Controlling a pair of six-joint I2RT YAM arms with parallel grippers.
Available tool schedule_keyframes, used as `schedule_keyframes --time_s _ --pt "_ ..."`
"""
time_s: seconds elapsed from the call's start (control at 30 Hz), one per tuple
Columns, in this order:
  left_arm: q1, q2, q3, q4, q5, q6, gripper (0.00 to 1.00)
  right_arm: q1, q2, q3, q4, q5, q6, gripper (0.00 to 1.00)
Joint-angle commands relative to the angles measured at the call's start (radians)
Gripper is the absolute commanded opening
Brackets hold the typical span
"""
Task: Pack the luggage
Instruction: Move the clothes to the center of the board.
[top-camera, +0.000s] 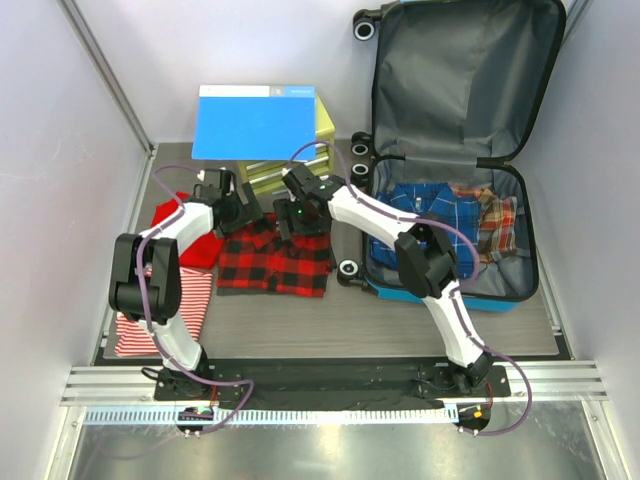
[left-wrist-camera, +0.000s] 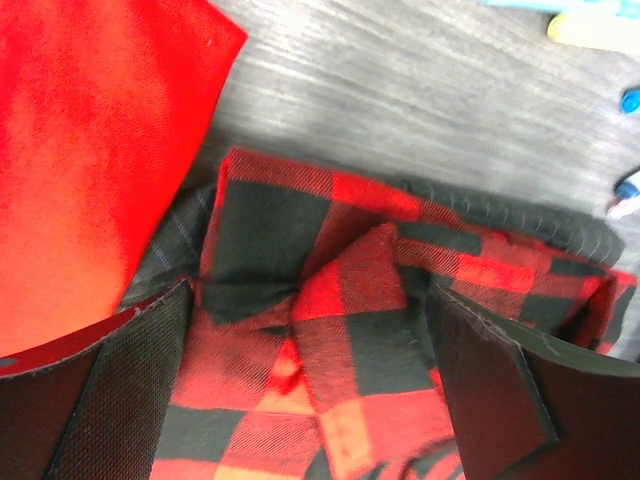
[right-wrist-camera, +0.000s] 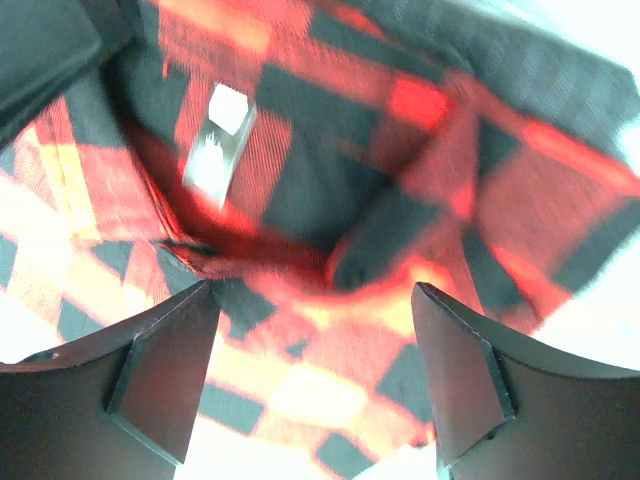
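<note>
The luggage (top-camera: 455, 80) lies open at the right, its grey-lined lid propped up at the back. A blue plaid shirt (top-camera: 430, 210) and an orange plaid shirt (top-camera: 497, 225) lie in its lower half. On the table left of it lies a red-and-black checked shirt (top-camera: 275, 262) (left-wrist-camera: 330, 300) (right-wrist-camera: 330, 200). Both grippers hang low over that shirt's far edge. My left gripper (top-camera: 243, 212) (left-wrist-camera: 310, 330) is open over the collar. My right gripper (top-camera: 290, 220) (right-wrist-camera: 312, 300) is open close to the cloth, near a white label (right-wrist-camera: 220, 145). Neither holds anything.
A plain red cloth (top-camera: 190, 235) (left-wrist-camera: 90, 150) lies just left of the checked shirt. A red-and-white striped garment (top-camera: 160, 305) lies under the left arm. A blue folder (top-camera: 255, 122) rests on a yellow-green drawer box (top-camera: 325, 125) behind the grippers.
</note>
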Motion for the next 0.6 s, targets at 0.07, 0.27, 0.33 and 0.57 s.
schedule_keyframes --time_s 0.07,0.27,0.33,0.57 --pt "0.0 -0.121 0.029 -0.078 -0.019 0.065 1.0 -0.037 -0.282 -0.168 -0.031 0.046 0.046 0.82" --pt "0.005 -0.193 0.023 -0.152 -0.044 0.099 1.0 -0.091 -0.332 -0.337 0.014 -0.021 0.046 0.77" --pt "0.005 -0.208 0.014 -0.163 -0.039 0.116 1.0 -0.097 -0.329 -0.374 0.038 -0.048 0.038 0.75" --pt "0.005 -0.28 -0.034 -0.182 -0.022 0.158 1.0 -0.099 -0.266 -0.414 0.133 -0.14 0.05 0.7"
